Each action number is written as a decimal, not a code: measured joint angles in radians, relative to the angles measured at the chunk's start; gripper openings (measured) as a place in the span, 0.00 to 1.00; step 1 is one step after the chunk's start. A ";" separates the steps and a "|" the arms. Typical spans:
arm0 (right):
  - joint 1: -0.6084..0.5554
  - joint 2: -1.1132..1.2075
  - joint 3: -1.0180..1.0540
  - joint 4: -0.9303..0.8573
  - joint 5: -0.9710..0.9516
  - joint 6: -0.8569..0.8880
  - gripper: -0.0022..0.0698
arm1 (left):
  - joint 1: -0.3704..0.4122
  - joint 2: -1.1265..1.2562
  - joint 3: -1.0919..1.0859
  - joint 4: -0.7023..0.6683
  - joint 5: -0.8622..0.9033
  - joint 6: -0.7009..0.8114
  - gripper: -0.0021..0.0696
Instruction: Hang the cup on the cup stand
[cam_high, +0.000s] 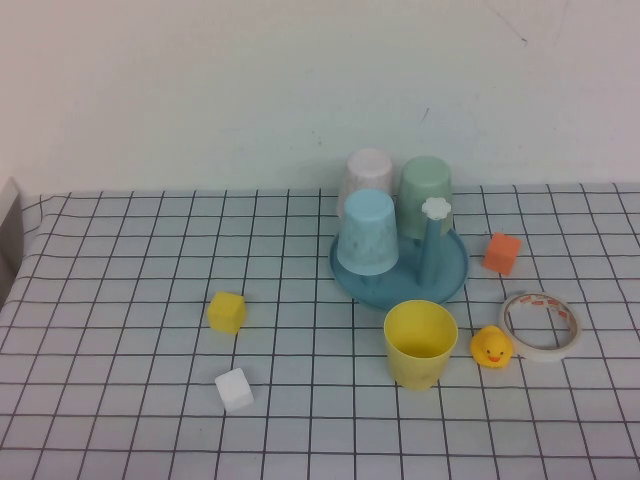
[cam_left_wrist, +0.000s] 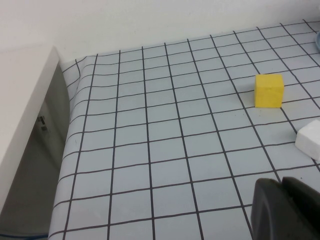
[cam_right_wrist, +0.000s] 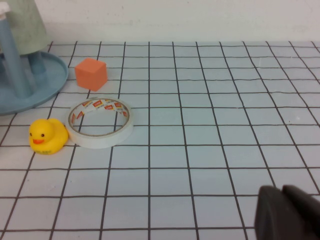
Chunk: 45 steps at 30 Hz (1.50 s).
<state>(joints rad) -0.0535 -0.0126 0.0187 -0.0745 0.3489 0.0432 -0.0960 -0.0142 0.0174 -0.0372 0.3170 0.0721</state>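
The yellow cup (cam_high: 420, 343) stands upright, mouth up, on the checked cloth just in front of the blue cup stand (cam_high: 452, 276). One peg with a white flower knob (cam_high: 435, 208) is bare. A light blue cup (cam_high: 367, 232), a pale green cup (cam_high: 425, 195) and a pale pink cup (cam_high: 369, 172) sit upside down on other pegs. Neither arm shows in the high view. My left gripper (cam_left_wrist: 281, 184) is shut and empty, low over the cloth at the table's left. My right gripper (cam_right_wrist: 282, 191) is shut and empty at the table's right, away from the stand (cam_right_wrist: 35, 95).
A yellow cube (cam_high: 227, 312) and a white cube (cam_high: 234, 389) lie left of the cup. A rubber duck (cam_high: 491, 347), a white tape roll (cam_high: 543, 325) and an orange cube (cam_high: 502, 253) lie to its right. The table's left edge (cam_left_wrist: 70, 125) drops off beside a white ledge.
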 joint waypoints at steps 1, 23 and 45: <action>0.000 0.000 0.000 0.000 0.000 0.000 0.03 | 0.000 0.000 0.000 0.000 0.000 0.002 0.03; 0.000 0.000 0.000 0.000 0.000 0.000 0.03 | 0.000 0.000 0.000 0.000 0.000 0.002 0.03; 0.000 0.000 0.000 0.000 0.000 0.000 0.03 | 0.000 0.000 0.000 0.000 -0.024 0.000 0.03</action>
<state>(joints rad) -0.0535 -0.0126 0.0187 -0.0745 0.3489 0.0432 -0.0960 -0.0142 0.0174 -0.0372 0.2925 0.0724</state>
